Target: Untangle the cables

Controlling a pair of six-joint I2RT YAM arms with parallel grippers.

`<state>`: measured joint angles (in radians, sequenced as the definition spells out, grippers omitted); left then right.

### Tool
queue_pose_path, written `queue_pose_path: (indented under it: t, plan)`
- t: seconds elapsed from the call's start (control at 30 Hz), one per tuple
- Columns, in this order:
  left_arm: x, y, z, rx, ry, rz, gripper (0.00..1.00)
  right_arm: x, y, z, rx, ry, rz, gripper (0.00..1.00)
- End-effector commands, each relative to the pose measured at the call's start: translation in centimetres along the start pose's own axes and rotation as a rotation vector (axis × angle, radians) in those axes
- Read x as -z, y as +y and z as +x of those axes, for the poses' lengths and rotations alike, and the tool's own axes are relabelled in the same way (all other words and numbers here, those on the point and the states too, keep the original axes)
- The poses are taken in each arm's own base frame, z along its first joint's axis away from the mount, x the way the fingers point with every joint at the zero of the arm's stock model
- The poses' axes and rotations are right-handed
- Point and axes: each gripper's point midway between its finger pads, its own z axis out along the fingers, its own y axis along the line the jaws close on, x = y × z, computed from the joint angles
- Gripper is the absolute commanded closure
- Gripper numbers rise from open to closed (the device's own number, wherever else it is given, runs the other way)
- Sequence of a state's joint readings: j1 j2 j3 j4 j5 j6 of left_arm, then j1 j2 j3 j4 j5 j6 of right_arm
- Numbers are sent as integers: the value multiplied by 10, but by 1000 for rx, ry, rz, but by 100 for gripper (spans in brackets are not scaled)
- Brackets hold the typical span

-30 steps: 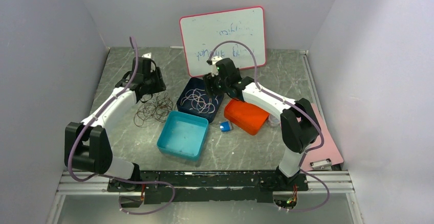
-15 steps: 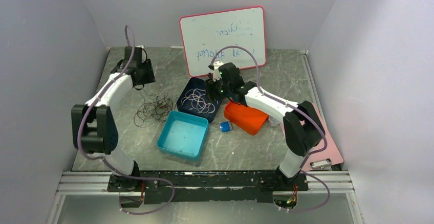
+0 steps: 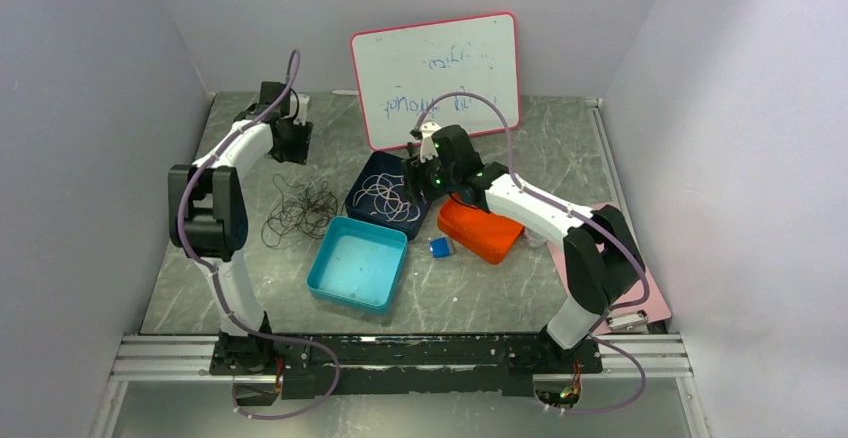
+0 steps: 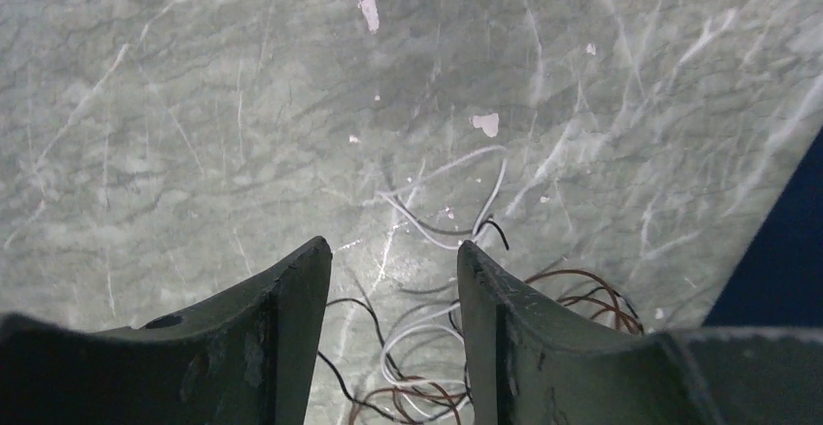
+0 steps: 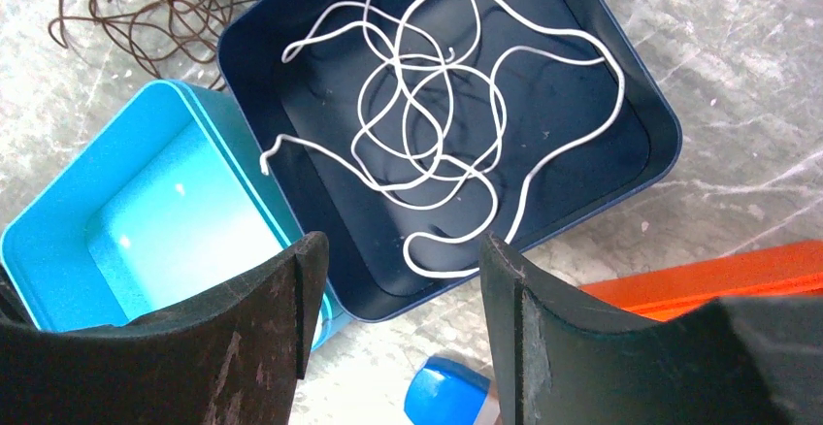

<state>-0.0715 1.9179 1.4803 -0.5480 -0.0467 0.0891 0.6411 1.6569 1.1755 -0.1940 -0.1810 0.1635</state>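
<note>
Cables [image 5: 427, 144], whitish, coil in the navy tray [image 5: 602, 187] (left claw [image 4: 393, 250], right claw [image 5: 403, 245] both agape, empty).

Blue handwriting is carried in two lines on the pink-framed whiteboard [image 3: 400, 58], which is propped at the back of the bench [image 3: 560, 148]. The strokes are too small and blurred for any word to be made out. Nothing else that can be read is shown in the three views.
</note>
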Motion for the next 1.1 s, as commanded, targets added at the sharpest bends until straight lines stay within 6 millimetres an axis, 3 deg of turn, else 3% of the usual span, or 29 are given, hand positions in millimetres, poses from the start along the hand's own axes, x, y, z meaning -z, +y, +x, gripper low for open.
queue_pose_path:
  t: [0.0,0.53,0.77,0.93,1.07]
  plan:
    - [-7,0,-7,-125,21,38,43,10,2,3,17,9,-6,38]
    - [-53,8,-14,-241,46,61,48,11,3,5,14,17,-13,38]
    - [-64,5,-18,-263,25,89,51,12,4,4,10,14,-14,38]
    - [-67,6,-20,-257,6,97,60,13,5,3,7,12,-18,38]
    - [-70,7,-17,-241,11,105,78,13,6,3,6,13,-22,38]
